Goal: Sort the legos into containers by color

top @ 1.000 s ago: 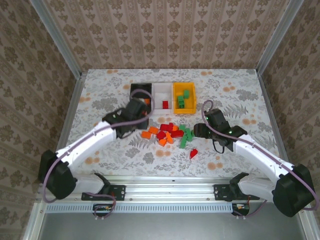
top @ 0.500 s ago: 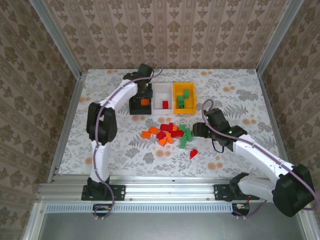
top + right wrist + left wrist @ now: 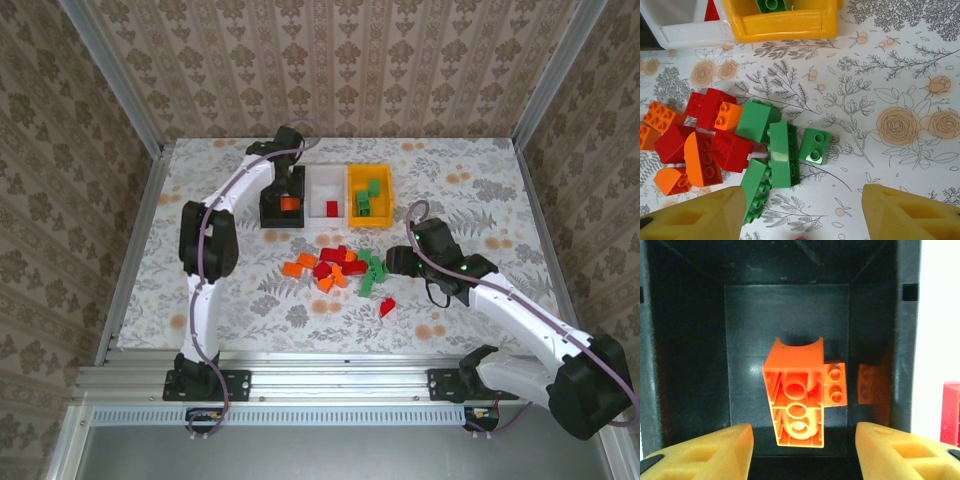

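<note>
While left tool [image 3: 803, 442], right tool [image 3: 802, 205] gape: black bin [image 3: 690, 340] orange [image 3: 795, 390], white bin [image 3: 321, 184] red [image 3: 331, 209], yellow bin [image 3: 380, 212] green [image 3: 364, 200].

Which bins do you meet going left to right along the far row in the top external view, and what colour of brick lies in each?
black bin holding an orange brick → white bin holding a red brick → yellow bin holding green bricks

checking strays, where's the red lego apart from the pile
In the top view the red lego lies alone right of centre, just on the near side of the pile.
</note>
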